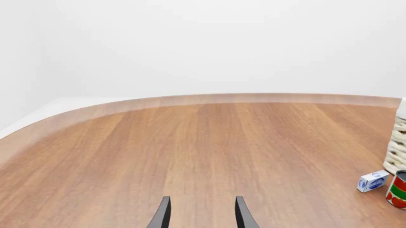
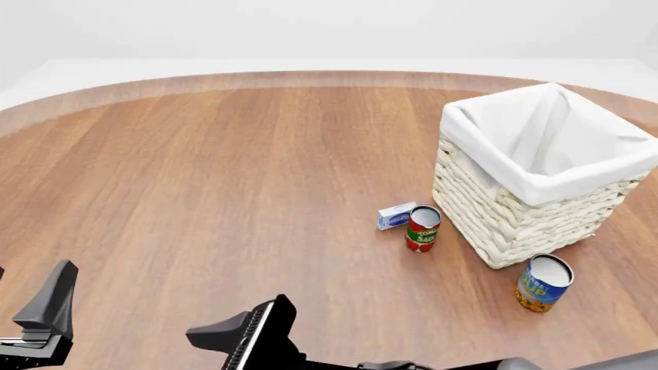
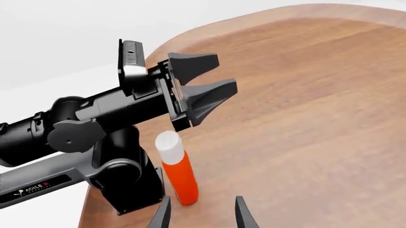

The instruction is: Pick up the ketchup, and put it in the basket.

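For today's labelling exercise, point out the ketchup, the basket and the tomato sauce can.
ketchup (image 3: 178, 178): right wrist view, red body.
basket (image 2: 504, 220): front view, woven front wall.
tomato sauce can (image 2: 421, 230): front view, side label.

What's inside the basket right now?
Only the white cloth liner shows inside the basket; its bottom is hidden behind the near rim. The ketchup stands by the left arm's base.

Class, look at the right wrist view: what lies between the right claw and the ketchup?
Nothing but bare table. In the right wrist view the right claw stands open just short of the upright ketchup, with only wood between them.
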Controlling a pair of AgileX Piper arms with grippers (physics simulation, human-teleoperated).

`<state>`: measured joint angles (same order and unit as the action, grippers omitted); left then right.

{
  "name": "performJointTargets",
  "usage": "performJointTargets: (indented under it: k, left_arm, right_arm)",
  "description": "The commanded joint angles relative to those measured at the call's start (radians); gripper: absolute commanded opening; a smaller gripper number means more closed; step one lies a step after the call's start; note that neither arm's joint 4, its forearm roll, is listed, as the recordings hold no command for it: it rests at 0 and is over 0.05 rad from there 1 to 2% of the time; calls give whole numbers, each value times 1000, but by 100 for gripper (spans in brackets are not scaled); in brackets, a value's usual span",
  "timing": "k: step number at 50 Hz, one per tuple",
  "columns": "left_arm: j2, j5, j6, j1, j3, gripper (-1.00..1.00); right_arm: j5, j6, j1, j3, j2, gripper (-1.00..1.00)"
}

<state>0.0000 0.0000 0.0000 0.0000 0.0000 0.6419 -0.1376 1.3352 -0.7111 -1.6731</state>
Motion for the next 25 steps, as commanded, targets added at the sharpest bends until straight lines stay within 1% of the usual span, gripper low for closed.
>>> performJointTargets:
  k: [1,5,7,8,13,17,25]
  left_arm:
    - [0,0,0,0,0,100]
    - [0,0,0,0,0,100]
    - [0,0,0,0,0,100]
    - [0,0,0,0,0,100]
    - [0,0,0,0,0,100]
    - [0,0,0,0,0,100]
    - [0,0,0,0,0,100]
  right_arm:
    - [-8,-4,10,-13,-5,100]
    - [-10,-3,15,-19,-10,100]
    - [4,-4,15,-16,-22,100]
    - [-12,-3,17,-23,-14,100]
    - [1,-4,20,-22,-29,100]
    - [-15,-4,21,-30,-21,100]
    - [-5,-6,26,-32,-34,100]
